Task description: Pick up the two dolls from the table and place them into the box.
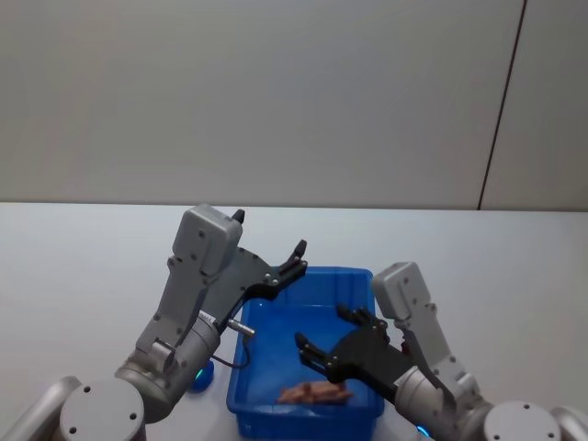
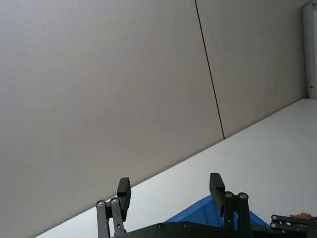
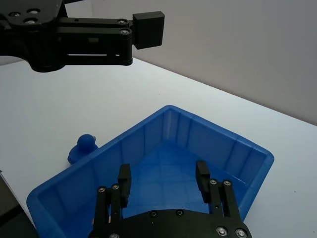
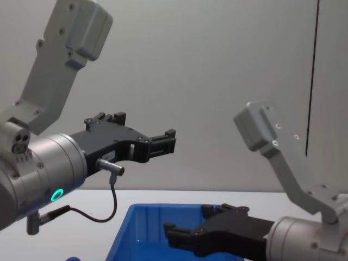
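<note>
The blue box [image 1: 308, 273] stands on the white table [image 1: 83, 266] just in front of me. One brown shaggy doll [image 1: 315, 394] lies on its floor near the front wall. My left gripper [image 1: 296, 259] hangs open and empty above the box's far left corner; the left wrist view shows its fingers [image 2: 124, 191] spread wide. My right gripper [image 1: 322, 328] hovers over the middle of the box [image 3: 223, 130], open, with nothing between its fingers [image 3: 124, 174]. In the chest view the left gripper [image 4: 168, 140] is high and the right gripper [image 4: 182, 232] is low, at the box [image 4: 136, 234].
A small blue figure [image 3: 84, 148] sits on the table just outside the box's left wall, also seen beside my left arm [image 1: 200, 377]. White tabletop stretches to the left, right and behind the box, up to a grey wall.
</note>
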